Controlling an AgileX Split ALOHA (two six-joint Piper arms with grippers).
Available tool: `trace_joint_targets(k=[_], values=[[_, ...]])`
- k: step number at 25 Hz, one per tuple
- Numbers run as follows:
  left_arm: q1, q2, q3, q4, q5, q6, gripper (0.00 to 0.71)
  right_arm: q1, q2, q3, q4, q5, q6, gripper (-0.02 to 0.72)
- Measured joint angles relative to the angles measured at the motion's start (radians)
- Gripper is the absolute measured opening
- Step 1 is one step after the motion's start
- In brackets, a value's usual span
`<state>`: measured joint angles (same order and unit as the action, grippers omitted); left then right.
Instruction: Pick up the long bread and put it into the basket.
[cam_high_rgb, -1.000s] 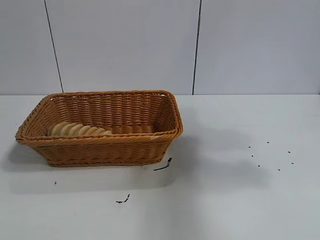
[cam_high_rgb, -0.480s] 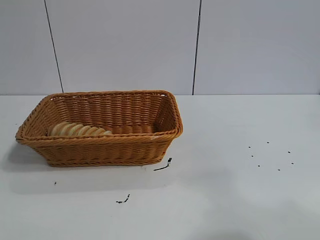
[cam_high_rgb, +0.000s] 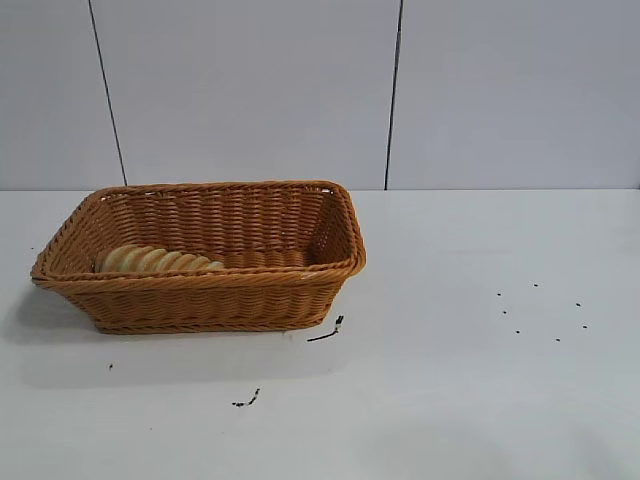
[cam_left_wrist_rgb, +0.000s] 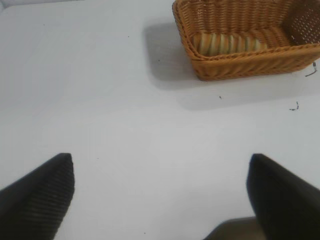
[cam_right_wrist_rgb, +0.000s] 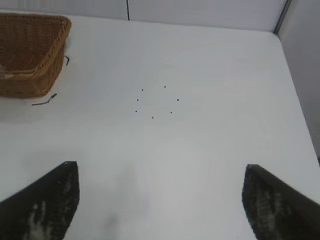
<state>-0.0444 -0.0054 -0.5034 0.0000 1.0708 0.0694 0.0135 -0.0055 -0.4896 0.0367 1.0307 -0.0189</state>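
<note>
Bread (cam_high_rgb: 157, 260) lies inside the basket (cam_high_rgb: 200, 297), at its left end in the outside view, low behind the front wall; both grippers hang over bare table (cam_high_rgb: 480, 400), well apart from the basket, left gripper (cam_left_wrist_rgb: 160, 195) and right gripper (cam_right_wrist_rgb: 160, 200) each with fingers spread and empty; little looks able to fail now, unless a swinging arm clips the rim and shifts the basket.
</note>
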Motion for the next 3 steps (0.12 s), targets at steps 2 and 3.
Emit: trace_joint_targets(k=[2, 3], values=[[0.000, 0.000, 0.000, 0.000, 0.000, 0.000, 0.696, 0.000, 0.000, 0.000, 0.000, 0.000, 0.001, 0.606], [0.000, 0.000, 0.000, 0.000, 0.000, 0.000, 0.696, 0.000, 0.000, 0.000, 0.000, 0.000, 0.001, 0.606]])
